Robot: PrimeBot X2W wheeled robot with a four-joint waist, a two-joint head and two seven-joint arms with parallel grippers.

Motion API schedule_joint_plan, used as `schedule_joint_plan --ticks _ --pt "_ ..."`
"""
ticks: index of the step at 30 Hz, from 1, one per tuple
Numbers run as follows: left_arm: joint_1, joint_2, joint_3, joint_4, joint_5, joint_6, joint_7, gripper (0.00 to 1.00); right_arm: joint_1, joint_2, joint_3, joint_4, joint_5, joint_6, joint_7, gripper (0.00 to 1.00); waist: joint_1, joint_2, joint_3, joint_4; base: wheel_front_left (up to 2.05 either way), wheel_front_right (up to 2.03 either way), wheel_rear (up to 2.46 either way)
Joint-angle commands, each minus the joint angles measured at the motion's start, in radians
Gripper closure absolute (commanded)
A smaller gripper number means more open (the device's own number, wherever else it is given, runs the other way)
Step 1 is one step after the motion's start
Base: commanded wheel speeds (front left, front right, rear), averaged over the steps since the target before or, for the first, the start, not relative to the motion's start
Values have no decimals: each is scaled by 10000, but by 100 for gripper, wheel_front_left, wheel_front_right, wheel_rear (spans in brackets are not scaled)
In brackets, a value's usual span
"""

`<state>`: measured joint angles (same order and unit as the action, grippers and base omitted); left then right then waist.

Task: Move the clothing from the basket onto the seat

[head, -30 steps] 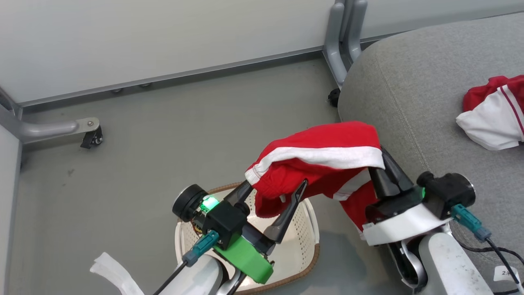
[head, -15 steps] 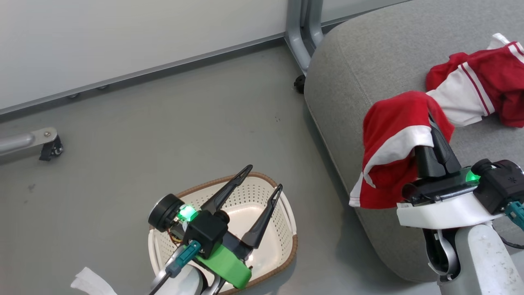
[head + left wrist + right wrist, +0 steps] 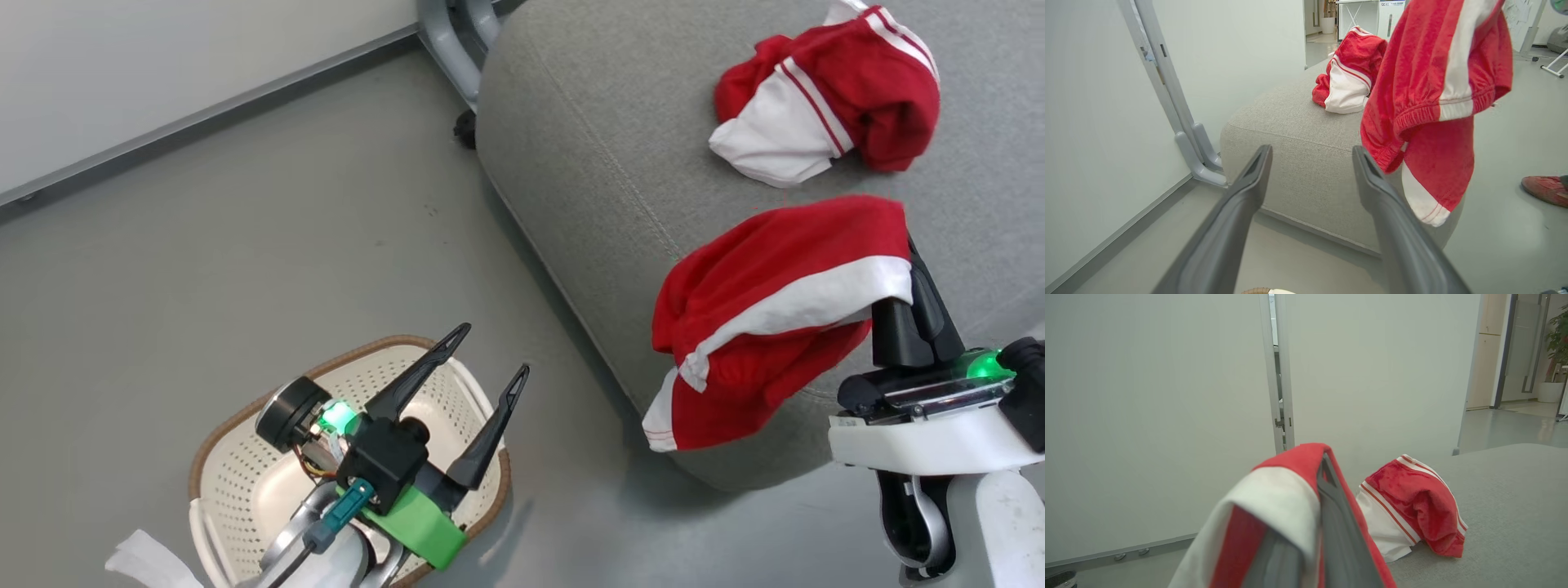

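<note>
My right gripper is shut on a red garment with a white band. It hangs off the fingers above the near edge of the grey seat. In the left wrist view this garment dangles in front of the seat. A second red and white garment lies crumpled on the cushion beyond, and shows in the right wrist view. My left gripper stands open above the cream basket on the floor. The visible part of the basket's inside is bare.
A pale partition wall runs along the back. Its grey metal foot with a caster stands at the seat's far corner. A person's red shoe rests on the floor beyond the seat. Grey floor lies between the basket and the seat.
The head camera has turned toward the seat. My right gripper has carried the garment away from over the basket to above the seat's edge. The left gripper stays open over the basket.
</note>
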<state>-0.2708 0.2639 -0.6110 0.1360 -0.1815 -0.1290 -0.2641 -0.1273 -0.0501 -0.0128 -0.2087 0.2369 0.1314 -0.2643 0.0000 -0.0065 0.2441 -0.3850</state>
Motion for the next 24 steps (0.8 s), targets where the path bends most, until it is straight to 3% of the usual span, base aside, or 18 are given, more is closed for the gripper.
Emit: schedule_joint_plan --ticks 1,8,14,21,24 --pt "-232 143 -32 5 72 -19 -2 0 123 -7 -47 -89 116 -14 -2 100 0 65 701 -1048 0 0 0" --pt "-794 525 -526 80 15 -21 23 0 133 -6 -179 -294 434 -14 0 100 0 65 1337 -1822 0 0 0" --pt "-1288 726 -887 -5 -87 -22 168 0 -277 -6 -329 -552 290 -14 -2 100 0 65 1990 -1879 0 0 0" --pt "-1778 1091 -1138 -350 -143 -22 563 0 -2573 -13 -1226 -869 -740 -14 0 100 0 65 3157 -1580 0 0 0" --pt "-2057 1358 -1205 -598 -102 -22 779 0 -4009 -487 -1710 -740 -951 -14 0 100 0 65 3772 -1319 0 0 0"
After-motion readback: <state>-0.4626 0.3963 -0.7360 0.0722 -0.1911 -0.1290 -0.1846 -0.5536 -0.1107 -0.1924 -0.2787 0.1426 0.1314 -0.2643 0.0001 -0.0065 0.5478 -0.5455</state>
